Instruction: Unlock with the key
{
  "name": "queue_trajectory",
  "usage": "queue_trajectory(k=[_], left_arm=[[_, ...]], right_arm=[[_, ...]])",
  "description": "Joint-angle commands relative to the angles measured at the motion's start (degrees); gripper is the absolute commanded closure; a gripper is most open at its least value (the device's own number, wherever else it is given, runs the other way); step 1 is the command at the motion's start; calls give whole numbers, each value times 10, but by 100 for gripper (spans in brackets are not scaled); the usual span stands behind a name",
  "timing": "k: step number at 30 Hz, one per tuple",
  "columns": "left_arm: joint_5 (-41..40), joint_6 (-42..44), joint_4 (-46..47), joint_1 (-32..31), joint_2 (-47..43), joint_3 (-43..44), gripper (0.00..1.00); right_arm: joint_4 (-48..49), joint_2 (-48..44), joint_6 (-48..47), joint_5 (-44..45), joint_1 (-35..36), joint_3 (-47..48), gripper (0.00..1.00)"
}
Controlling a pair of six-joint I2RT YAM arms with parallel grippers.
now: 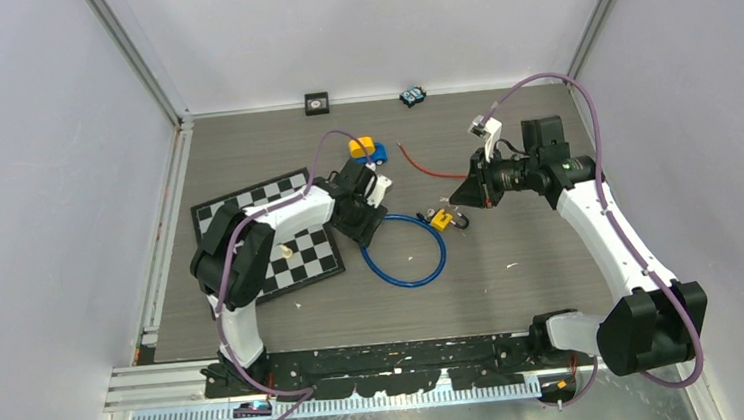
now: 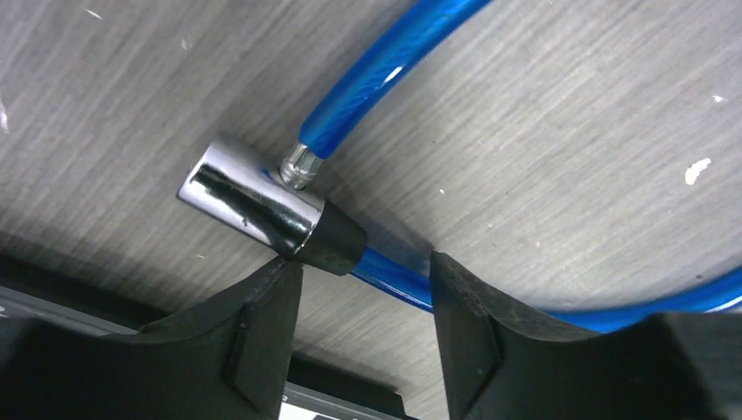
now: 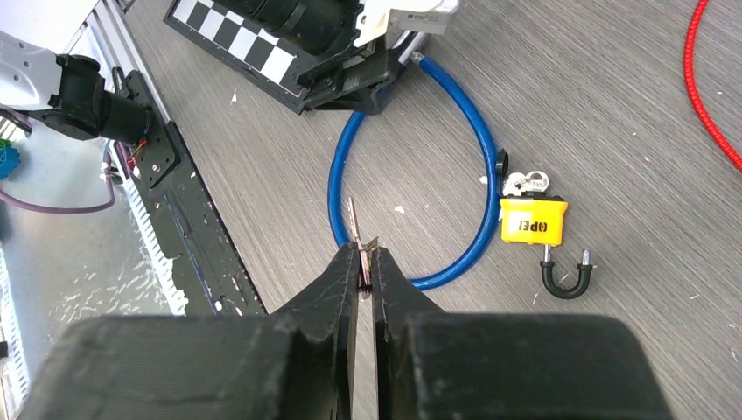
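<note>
Pinching a key (image 3: 354,223) in the shut jaws of the right gripper (image 3: 366,262), above the blue cable lock (image 3: 479,149) looped on the grey wood-grain worktop (image 1: 535,287). Straddling that cable just by its chrome barrel (image 2: 249,197) with the left gripper (image 2: 363,264), jaws parted. Walled in by plain white panels (image 1: 374,29), yellow padlock (image 3: 533,219) beside the loop.

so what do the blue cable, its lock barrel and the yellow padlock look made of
blue cable: glossy plastic sheath, judging by its sharp highlights; twisted wire core showing through. lock barrel: polished chromed metal, mirror reflections, with a matte black cap, probably plastic. yellow padlock: likely plastic or painted casing, flat even colour.
</note>
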Motion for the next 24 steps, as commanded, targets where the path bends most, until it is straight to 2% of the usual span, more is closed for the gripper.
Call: queue_trajectory(k=[1, 6, 11, 16, 21, 24], left_arm=[[-38, 7, 41, -3, 19, 10, 49], [-15, 39, 41, -3, -6, -11, 62], [56, 77, 41, -3, -38, -40, 63], [43, 93, 42, -3, -32, -19, 57], [-2, 86, 42, -2, 5, 30, 42], [-22, 68, 42, -2, 23, 46, 40]], right_arm=[[22, -18, -1, -14, -3, 2, 100], [22, -18, -3, -14, -3, -1, 100], [22, -15, -4, -16, -3, -2, 100], [22, -16, -3, -16, -3, -3, 100], [23, -17, -3, -16, -4, -4, 100], [23, -15, -4, -17, -3, -4, 100]])
